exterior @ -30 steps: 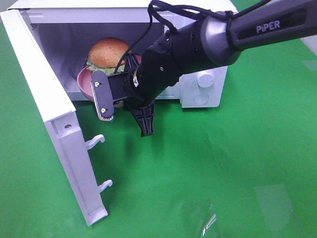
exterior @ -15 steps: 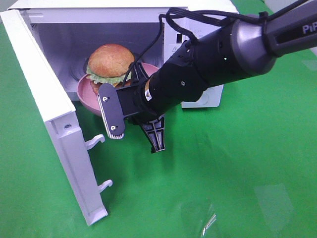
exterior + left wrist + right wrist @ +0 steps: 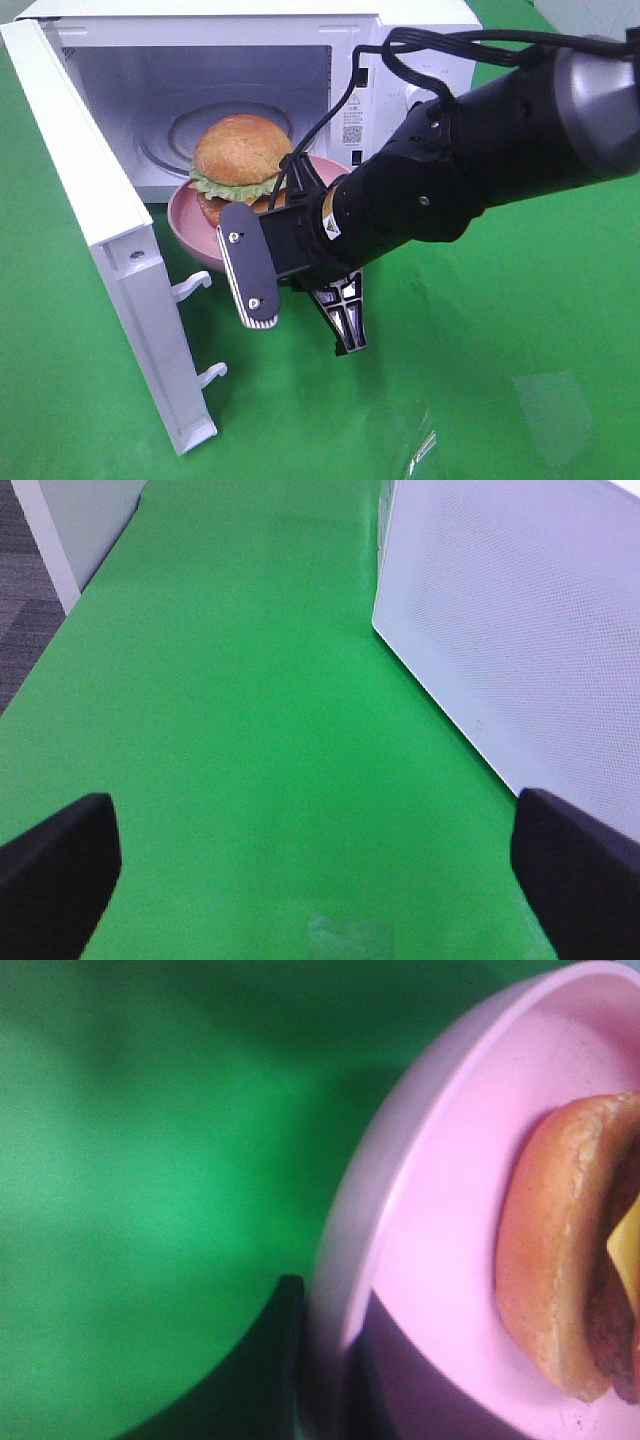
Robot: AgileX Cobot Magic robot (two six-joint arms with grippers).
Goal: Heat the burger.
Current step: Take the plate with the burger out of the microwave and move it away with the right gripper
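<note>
Right claw [image 3: 305, 320] grips the pink plate [image 3: 190, 220] rim; the burger [image 3: 240, 160] sits at the open microwave [image 3: 400, 30] mouth. Left claw [image 3: 320, 880] gapes empty. Door open, plate coming out.

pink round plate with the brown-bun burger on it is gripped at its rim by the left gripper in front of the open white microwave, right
Not quite: the right gripper holds the pink round plate at its rim, as the exterior high view shows. The brown-bun burger does sit on it, before the open white microwave.
</note>
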